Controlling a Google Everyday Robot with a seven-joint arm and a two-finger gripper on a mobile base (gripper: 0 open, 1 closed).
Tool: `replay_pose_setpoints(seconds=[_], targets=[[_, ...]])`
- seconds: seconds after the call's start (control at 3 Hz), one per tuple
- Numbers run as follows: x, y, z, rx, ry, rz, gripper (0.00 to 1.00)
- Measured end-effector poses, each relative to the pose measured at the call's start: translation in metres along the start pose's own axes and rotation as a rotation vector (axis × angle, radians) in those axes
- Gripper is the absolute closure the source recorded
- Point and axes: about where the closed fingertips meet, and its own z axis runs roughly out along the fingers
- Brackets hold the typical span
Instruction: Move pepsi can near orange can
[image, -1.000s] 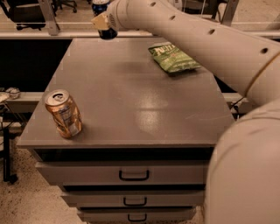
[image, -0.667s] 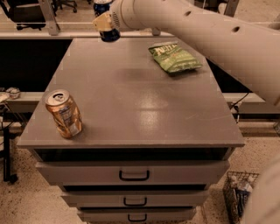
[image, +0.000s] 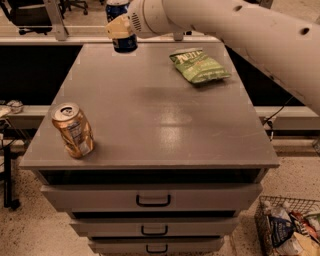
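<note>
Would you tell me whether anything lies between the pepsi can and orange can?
Nothing visible: the gripper is at the pepsi can, and bare tabletop runs to the orange can; the chip bag lies aside.

Here's the white arm (image: 240, 30), thick and long, coming in from the right edge and running up and leftward across the top of the view. It narrows into a rounded wrist (image: 145, 17) with a small grille on its side. The gripper (image: 120, 31) sits at the very top, over the far left edge of the counter (image: 150, 125). Its pale yellow fingers (image: 116, 30) are clamped across the pepsi can (image: 125, 44), one pad showing in front, the other hidden behind
</note>
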Motion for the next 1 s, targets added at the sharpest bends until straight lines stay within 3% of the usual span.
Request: replay_pose_setpoints(seconds=[0.33, 1.0], targets=[[0.006, 0.015, -0.011, -0.058, 0.032, -0.006, 1.0], [0.053, 0.091, -0.049, -0.301, 0.065, 0.0, 1.0]])
